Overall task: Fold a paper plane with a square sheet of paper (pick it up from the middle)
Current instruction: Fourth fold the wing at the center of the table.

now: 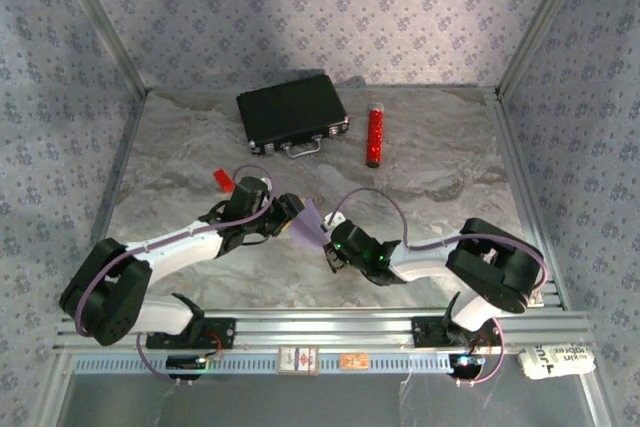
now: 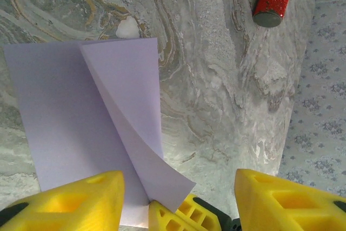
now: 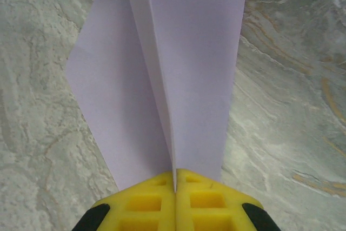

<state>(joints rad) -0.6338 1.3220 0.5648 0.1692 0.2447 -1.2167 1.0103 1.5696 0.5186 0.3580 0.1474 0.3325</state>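
Now, at the left, a small red block (image 1: 222, 178) is lying on the marbled table (image 1: 440, 197), just beyond our left arm. Our left gripper (image 1: 288, 215) is hovering with its jaws spread wide, gripping nothing. Seen from the left wrist, its yellow fingers (image 2: 102, 187) are standing either side of the paper's near end. Farther back, a black case (image 1: 292, 112) is resting flat. The square sheet of paper (image 1: 311, 224) is sitting between our two grippers over the middle of the table. It is creased lengthwise, with one flap lifting off the rest. We are pinching its end in our right gripper (image 3: 175, 179), whose jaws are pressing together on the centre fold. Rightmost, a red cylinder (image 1: 375, 135) is lying beside the case, well apart from the paper.
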